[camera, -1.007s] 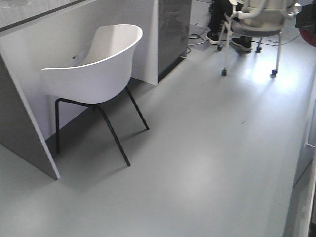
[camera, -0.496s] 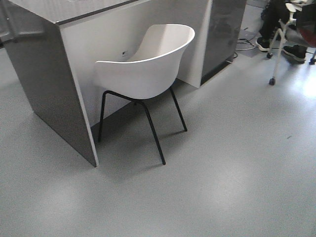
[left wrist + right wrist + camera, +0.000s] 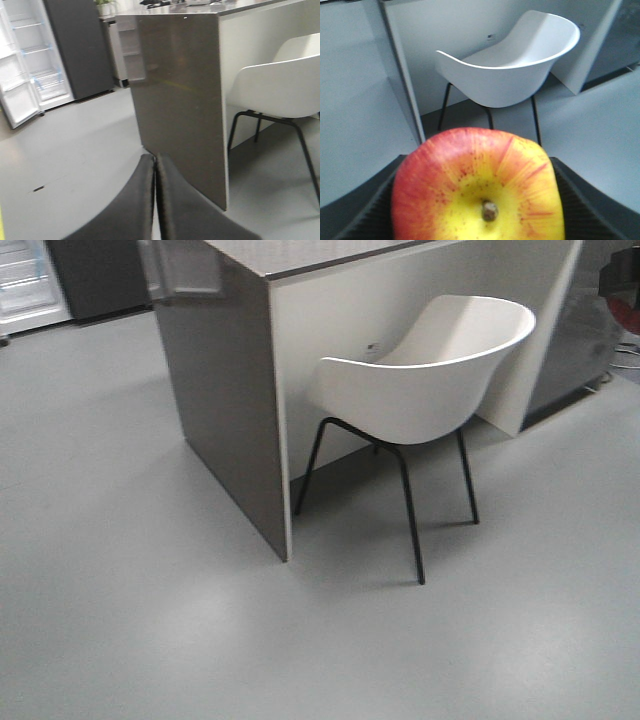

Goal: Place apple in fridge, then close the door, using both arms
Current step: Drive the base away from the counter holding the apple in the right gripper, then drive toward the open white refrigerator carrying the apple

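The apple, red with a yellow patch round its stem, fills the bottom of the right wrist view, and my right gripper is shut on it with a dark finger on each side. My left gripper is shut and empty, its fingers pressed together low in the left wrist view. Far off at the left of that view stands the fridge, open, with a white inside and blue-marked glass shelves. Its door is swung out to the left. A corner of the fridge also shows at the front view's top left.
A counter with a dark grey end panel stands between me and the fridge side. A white shell chair on thin black legs sits beside it. A darker grey panel adjoins the fridge. Grey floor stretches to the left.
The front view has swung left: chair and counter slid right in the picture, the wheeled office chair left the view, and the fridge corner came in at top left.
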You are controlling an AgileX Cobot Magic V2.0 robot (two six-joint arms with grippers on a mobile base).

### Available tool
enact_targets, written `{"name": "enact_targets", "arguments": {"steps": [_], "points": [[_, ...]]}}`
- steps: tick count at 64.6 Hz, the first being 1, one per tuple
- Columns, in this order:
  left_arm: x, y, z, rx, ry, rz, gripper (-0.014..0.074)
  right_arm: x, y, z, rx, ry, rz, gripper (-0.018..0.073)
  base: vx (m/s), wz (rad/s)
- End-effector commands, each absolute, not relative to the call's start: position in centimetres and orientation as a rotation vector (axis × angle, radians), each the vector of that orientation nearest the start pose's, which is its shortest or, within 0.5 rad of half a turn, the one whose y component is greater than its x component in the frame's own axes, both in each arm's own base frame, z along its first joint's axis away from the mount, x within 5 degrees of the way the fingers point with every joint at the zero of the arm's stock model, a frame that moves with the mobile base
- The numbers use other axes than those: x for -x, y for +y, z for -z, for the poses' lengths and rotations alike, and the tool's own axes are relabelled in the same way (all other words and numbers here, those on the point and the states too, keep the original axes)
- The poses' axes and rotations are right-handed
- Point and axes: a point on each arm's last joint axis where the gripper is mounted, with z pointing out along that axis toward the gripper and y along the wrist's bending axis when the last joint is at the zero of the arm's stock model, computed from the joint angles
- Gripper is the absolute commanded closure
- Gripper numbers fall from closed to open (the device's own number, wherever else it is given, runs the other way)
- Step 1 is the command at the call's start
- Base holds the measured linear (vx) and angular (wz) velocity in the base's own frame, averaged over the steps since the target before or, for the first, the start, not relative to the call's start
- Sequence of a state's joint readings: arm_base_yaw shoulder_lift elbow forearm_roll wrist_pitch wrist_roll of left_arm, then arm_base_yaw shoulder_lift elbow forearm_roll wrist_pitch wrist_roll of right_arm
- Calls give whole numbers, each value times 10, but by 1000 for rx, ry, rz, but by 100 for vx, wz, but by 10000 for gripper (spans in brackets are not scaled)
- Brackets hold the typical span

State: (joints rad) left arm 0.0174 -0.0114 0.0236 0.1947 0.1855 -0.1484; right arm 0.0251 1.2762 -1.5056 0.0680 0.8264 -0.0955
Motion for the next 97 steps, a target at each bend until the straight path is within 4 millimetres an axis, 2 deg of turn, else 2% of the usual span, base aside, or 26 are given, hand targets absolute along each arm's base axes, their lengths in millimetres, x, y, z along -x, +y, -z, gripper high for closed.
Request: {"name": "enact_targets", "arguments": {"steps": [1,97], "points": [[-55,3,-202,-1,1579,-51,603,-257,10,-482,104,1943,-21,410,-1,39],[-55,3,-202,-1,1579,-51,603,-257,10,-482,103,1941,-21,410,4,33]]}}
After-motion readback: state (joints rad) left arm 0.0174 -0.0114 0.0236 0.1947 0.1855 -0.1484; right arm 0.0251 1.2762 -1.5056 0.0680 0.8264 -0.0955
